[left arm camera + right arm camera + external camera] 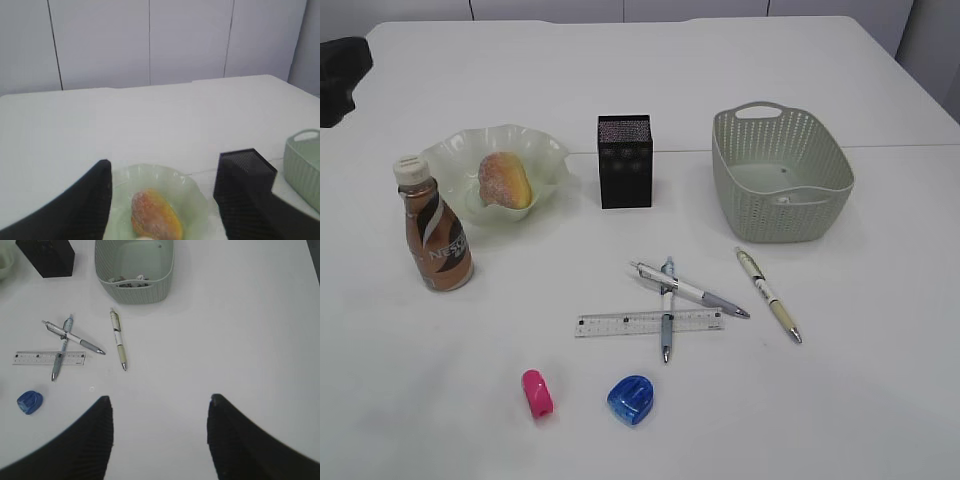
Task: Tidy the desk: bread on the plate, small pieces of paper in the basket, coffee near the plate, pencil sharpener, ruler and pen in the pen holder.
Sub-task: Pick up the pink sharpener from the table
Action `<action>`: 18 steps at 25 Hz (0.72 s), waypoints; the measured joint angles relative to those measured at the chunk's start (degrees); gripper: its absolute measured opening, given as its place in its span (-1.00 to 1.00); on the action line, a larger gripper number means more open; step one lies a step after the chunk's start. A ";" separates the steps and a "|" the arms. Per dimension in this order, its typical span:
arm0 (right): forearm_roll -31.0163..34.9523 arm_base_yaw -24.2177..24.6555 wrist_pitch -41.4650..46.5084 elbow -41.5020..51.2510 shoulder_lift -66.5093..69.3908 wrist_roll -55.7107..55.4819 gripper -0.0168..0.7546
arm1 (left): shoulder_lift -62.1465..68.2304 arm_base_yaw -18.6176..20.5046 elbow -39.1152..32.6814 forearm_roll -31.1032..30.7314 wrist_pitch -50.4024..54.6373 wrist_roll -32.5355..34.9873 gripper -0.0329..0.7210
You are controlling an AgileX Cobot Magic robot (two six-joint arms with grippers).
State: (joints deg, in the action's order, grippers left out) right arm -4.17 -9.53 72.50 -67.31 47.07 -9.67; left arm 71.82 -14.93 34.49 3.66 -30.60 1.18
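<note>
White table [880,400]: basket [134,290] half-hides paper scraps [131,280]; both claws gape, empty.

text: "nes…" partly readable | on: coffee bottle [437,240] label | ruler [648,322] marks: unreadable

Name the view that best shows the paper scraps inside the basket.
The right wrist view: it looks down into the basket, showing the paper scraps against its near wall. The exterior view shows only a faint speck; the left wrist view catches only the basket's edge.
</note>
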 joint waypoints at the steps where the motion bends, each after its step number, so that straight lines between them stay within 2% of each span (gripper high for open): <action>1: 0.03 0.00 0.00 0.00 0.00 0.00 0.26 | -1.01 -0.50 0.00 0.00 2.24 -0.23 0.35; 4: 0.25 0.00 0.00 0.00 0.00 0.00 0.26 | -4.59 -2.90 2.08 0.00 15.48 -1.18 0.35; 9: 0.38 0.00 0.00 0.00 0.00 -0.54 0.26 | -6.53 -5.93 10.81 2.46 42.64 -1.75 0.35; 13: 0.64 0.00 0.00 0.00 0.00 -1.77 0.26 | -6.13 -6.38 18.11 6.94 60.54 -2.69 0.31; 18: 1.07 0.00 0.00 0.00 0.00 -2.20 0.26 | -2.48 -6.42 24.48 9.00 76.30 -9.07 0.28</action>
State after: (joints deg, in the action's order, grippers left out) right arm -3.10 -9.53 72.50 -67.31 47.07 -11.87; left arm 69.34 -21.35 58.97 12.66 45.71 -7.88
